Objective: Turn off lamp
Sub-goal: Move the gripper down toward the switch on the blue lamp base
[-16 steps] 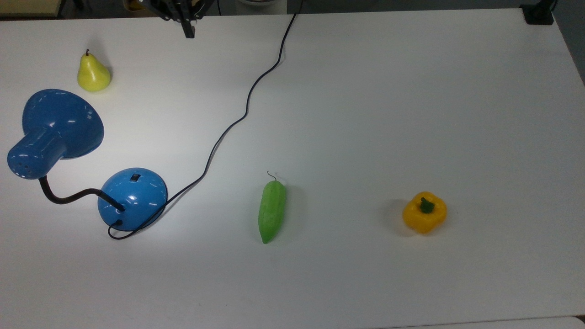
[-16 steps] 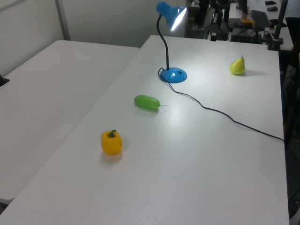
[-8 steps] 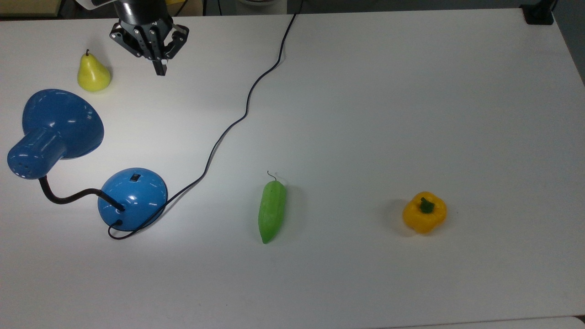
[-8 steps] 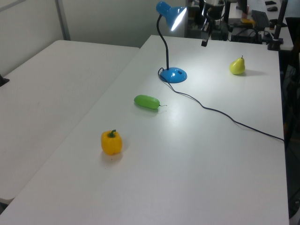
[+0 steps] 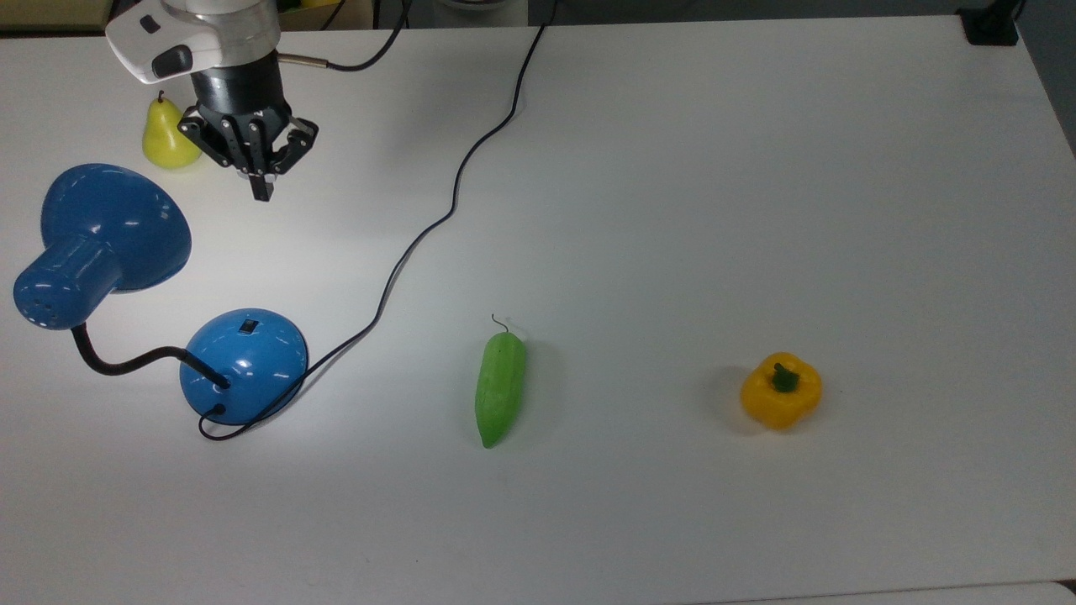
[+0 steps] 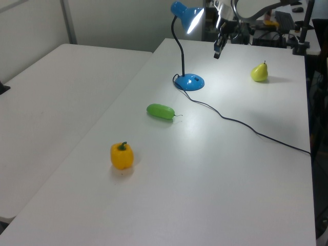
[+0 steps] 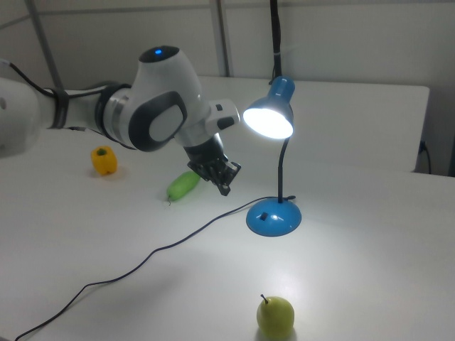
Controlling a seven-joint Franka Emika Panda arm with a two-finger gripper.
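Blue lamp [image 5: 244, 365] lit; yellow pear [image 5: 165, 134] partly behind arm [image 5: 227, 50].

Lit lamp [image 7: 270, 117] throws bright pool on table [image 5: 672, 210]; pics sharp.

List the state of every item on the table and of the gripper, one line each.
lamp: on, shade glowing, upright on its base
switch: on the base's top, untouched
gripper: shut, above the table, short of the base
pear: upright
cucumber: lying flat
bell pepper: upright, stem up
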